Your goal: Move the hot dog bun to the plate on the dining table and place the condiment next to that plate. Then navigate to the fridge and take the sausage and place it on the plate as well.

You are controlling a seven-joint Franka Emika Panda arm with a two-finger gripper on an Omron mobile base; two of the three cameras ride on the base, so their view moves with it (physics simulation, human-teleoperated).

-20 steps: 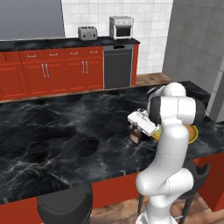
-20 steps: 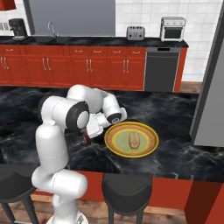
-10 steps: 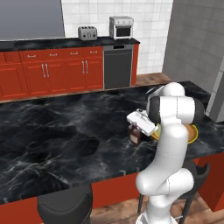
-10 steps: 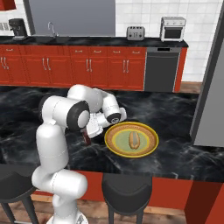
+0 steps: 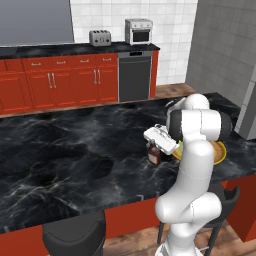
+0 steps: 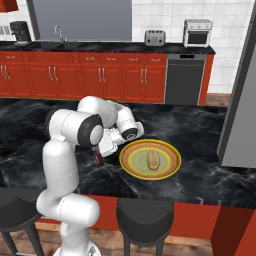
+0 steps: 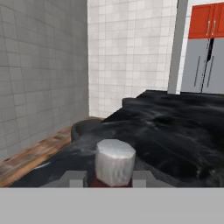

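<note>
The hot dog bun (image 6: 153,160) lies in the middle of the yellow plate (image 6: 131,162) on the dining table (image 6: 200,135). The plate's rim (image 5: 220,150) peeks out from behind my arm in the left base view. Just left of the plate stands the condiment (image 6: 100,159), a dark red-brown bottle (image 5: 154,154) at the level of the marble top. My gripper (image 6: 102,152) is shut on its neck from the side. In the hand view its grey cap (image 7: 114,161) sits between my fingertips (image 7: 77,178). The sausage is out of view.
A grey wall (image 6: 242,100) rises at the table's right end. Red cabinets (image 6: 100,80), a dishwasher (image 6: 185,80), a toaster (image 6: 155,37) and a toaster oven (image 6: 198,32) line the back wall. Black stools (image 6: 145,217) stand at the table's near edge.
</note>
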